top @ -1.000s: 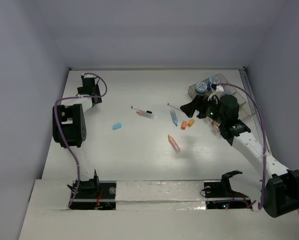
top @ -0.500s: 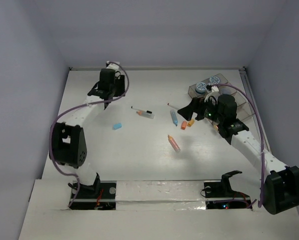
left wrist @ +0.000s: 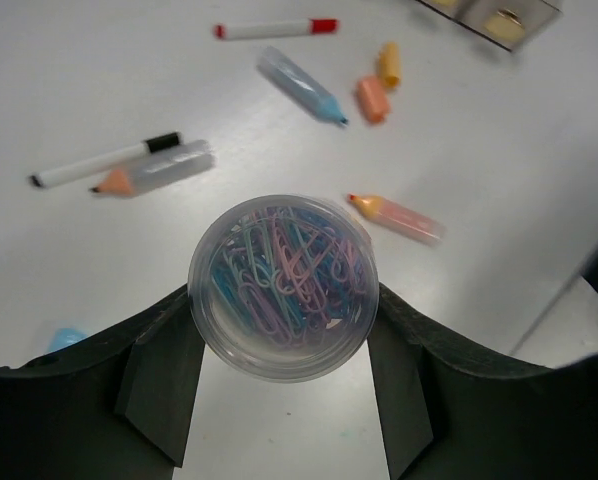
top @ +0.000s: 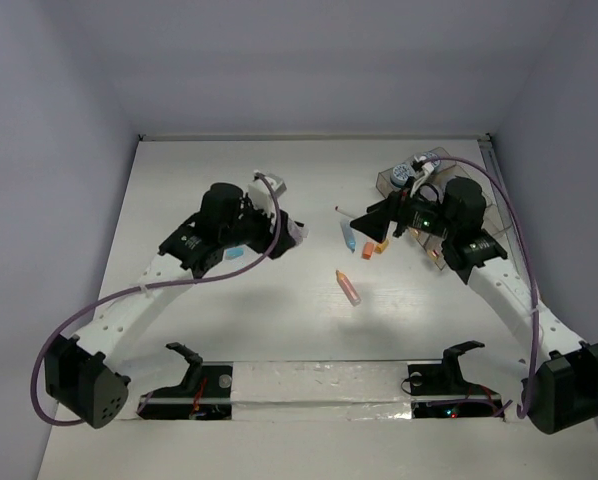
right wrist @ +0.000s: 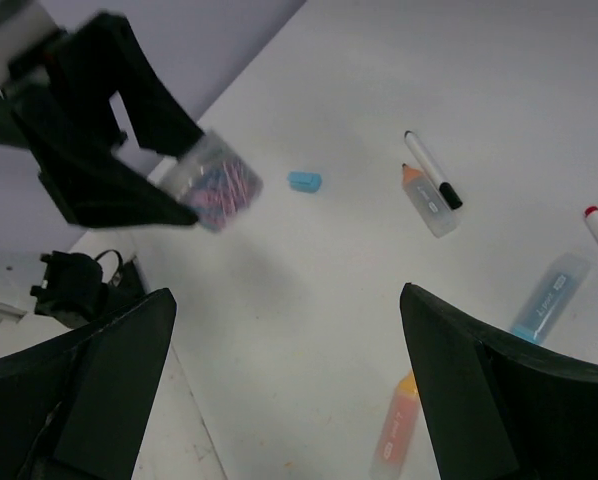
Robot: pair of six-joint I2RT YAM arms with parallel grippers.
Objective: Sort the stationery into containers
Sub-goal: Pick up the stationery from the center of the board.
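My left gripper (left wrist: 284, 300) is shut on a clear round jar of coloured paper clips (left wrist: 284, 285) and holds it above the table's middle (top: 292, 231). Below it lie a black-capped white pen (left wrist: 104, 163), a pencil (left wrist: 154, 172), a blue stick (left wrist: 301, 85), orange pieces (left wrist: 372, 98), a pink stick (left wrist: 397, 217) and a light-blue eraser (left wrist: 64, 338). My right gripper (right wrist: 287, 300) is open and empty, hovering by the red-capped pen (top: 347, 212) left of the smoky tray (top: 491, 215). Two blue-lidded jars (top: 403, 174) stand in the tray.
The pink stick (top: 348, 287) lies alone nearer the front. The blue stick (top: 348, 236) and orange pieces (top: 369, 249) lie just below the right gripper (top: 377, 222). The right arm's cable loops over the tray. White walls close in the table.
The left arm has swung from the far left corner to the table's middle, with the paper-clip jar in its jaws. The right gripper has risen slightly and stays open.
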